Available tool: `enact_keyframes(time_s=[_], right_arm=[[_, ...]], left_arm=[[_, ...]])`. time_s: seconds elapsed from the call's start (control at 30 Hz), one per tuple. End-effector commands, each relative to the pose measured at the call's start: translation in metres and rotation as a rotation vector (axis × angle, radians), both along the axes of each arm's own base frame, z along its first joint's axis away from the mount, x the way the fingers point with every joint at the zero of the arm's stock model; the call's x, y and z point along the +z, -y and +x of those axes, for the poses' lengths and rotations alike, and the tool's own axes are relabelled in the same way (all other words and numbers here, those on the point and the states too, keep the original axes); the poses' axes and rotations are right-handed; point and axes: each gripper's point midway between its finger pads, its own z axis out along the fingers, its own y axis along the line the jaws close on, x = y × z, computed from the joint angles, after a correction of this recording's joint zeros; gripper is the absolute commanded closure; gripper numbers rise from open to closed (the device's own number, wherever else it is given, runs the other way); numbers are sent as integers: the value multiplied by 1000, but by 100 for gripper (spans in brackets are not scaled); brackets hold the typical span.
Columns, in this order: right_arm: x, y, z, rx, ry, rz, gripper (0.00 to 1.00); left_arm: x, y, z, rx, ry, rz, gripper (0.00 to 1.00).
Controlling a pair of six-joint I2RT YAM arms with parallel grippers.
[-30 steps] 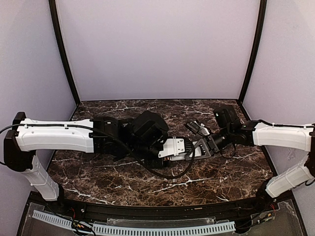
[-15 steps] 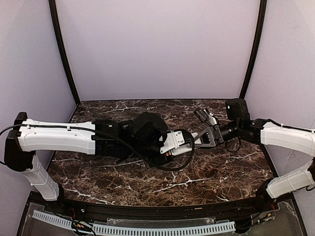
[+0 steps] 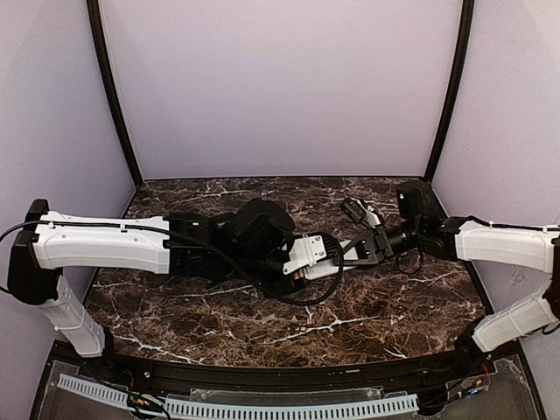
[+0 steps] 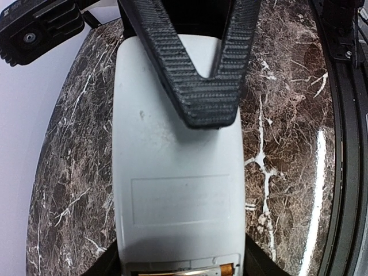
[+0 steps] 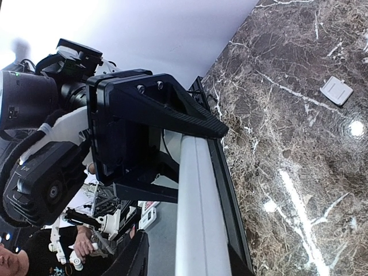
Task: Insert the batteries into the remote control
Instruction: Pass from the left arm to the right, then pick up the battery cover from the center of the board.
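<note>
The remote control shows its plain white back in the left wrist view, held above the marble. My left gripper is shut on its sides near the open battery bay, where one battery with a copper-orange end lies. In the top view the remote spans between my left gripper and right gripper. My right gripper straddles the remote's far end, seen edge-on. One finger lies over the back, and a gap shows beside the other finger.
A small light-grey rectangular lid lies flat on the marble table. The table's black front rail runs beside the remote in the right wrist view. Purple walls enclose the table on three sides.
My right gripper lifted up and back to the right, then came down to the remote's far end again. My left gripper with the remote stayed nearly in place.
</note>
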Motion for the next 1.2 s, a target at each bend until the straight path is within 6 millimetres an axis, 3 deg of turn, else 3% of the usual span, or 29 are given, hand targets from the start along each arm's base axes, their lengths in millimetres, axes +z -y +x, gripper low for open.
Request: enact_keyframes(time_s=[0.0,0.33,0.43,0.53,0.67,0.73,0.83,1.0,1.17], right_arm=[[-2,-5,-11,61,-13,21,67],[-7,-9,-21,108,-34,17,92],[-6,-9,-21,108,-29,21,100],[-6,-3,-13,66,-24,17,100],[-8,12,5,-23,-15,12,100],[-10,22,14,-71,-6,11,100],[-13,38,29,-147,9,9,100],[-17,54,39,-214,20,7,100],[-22,59,38,-230,15,3,100]], left_arm=[[16,2,-13,-110,13,-43,70],[11,-2,-11,-148,67,24,70],[10,-9,3,-80,76,45,50],[20,-22,11,-24,30,6,29],[27,-47,10,-7,-18,-61,14],[23,-62,14,11,-89,-91,13],[1,-82,20,48,-172,-69,14],[-48,-100,27,97,-315,77,24],[-90,-113,40,114,-350,269,39]])
